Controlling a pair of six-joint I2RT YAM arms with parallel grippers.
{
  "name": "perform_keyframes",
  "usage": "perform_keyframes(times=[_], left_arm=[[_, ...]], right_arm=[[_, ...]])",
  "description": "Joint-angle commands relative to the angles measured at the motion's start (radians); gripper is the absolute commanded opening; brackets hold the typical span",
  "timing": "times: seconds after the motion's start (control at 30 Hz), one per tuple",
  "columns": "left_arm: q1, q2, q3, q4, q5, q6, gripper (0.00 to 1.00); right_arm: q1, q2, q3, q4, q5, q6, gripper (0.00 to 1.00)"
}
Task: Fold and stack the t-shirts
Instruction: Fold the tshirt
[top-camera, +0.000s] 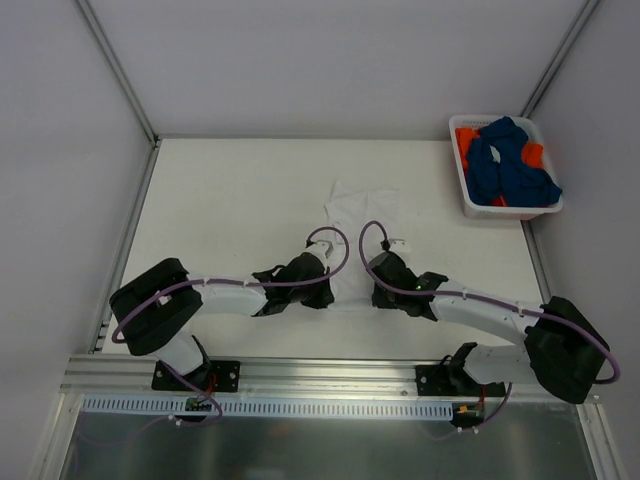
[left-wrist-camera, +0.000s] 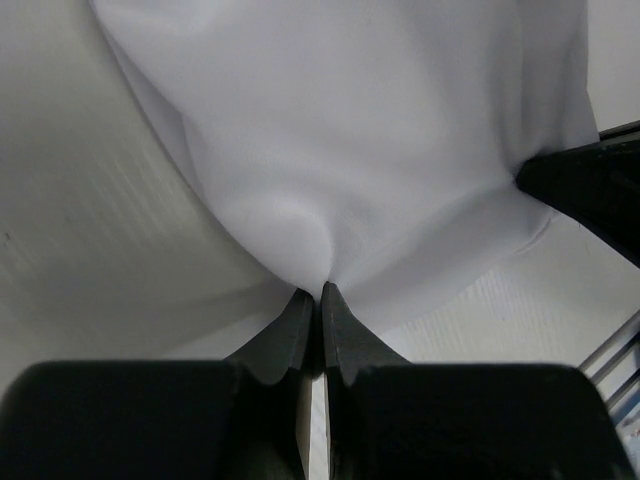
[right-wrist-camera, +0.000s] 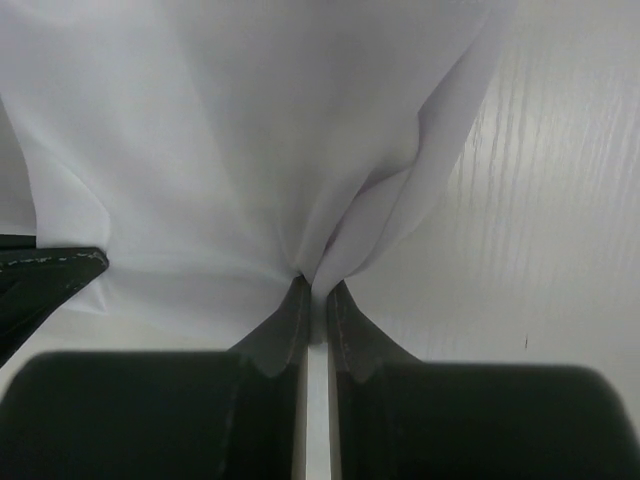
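A white t-shirt (top-camera: 358, 222) lies in the middle of the table, nearly the table's colour. My left gripper (top-camera: 327, 287) pinches its near left edge, and my right gripper (top-camera: 377, 287) pinches its near right edge. In the left wrist view the left gripper (left-wrist-camera: 320, 290) is shut on a fold of the white t-shirt (left-wrist-camera: 380, 150). The right wrist view has the right gripper (right-wrist-camera: 317, 285) shut on a bunched fold of the white t-shirt (right-wrist-camera: 220, 130). Dark blue and orange t-shirts (top-camera: 510, 165) are heaped in the basket.
A white plastic basket (top-camera: 470, 200) stands at the back right corner of the table (top-camera: 220, 200). Grey walls close in the back and both sides. A metal rail (top-camera: 320, 375) runs along the near edge by the arm bases.
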Motion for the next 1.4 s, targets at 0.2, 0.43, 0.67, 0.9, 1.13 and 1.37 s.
perform_keyframes(times=[0.2,0.43,0.67,0.9,1.13,1.37], left_arm=[[-0.027,-0.187,0.095,-0.28,-0.191,-0.01,0.0],[0.007,-0.142,0.289,-0.383,-0.234,0.071,0.0],[0.097,-0.018,0.421,-0.393,-0.223,0.137,0.0],[0.204,0.135,0.623,-0.394,-0.134,0.214,0.0],[0.252,0.286,0.813,-0.425,-0.073,0.257,0.0],[0.257,0.286,0.789,-0.431,-0.076,0.251,0.0]], right_arm=[[0.097,-0.157,0.169,-0.276,0.236,0.029,0.03],[0.074,-0.032,0.322,-0.29,0.282,-0.093,0.08],[-0.021,0.102,0.436,-0.246,0.276,-0.174,0.08],[-0.162,0.191,0.54,-0.218,0.232,-0.254,0.08],[-0.279,0.294,0.669,-0.212,0.15,-0.33,0.08],[-0.287,0.324,0.657,-0.175,0.123,-0.329,0.07]])
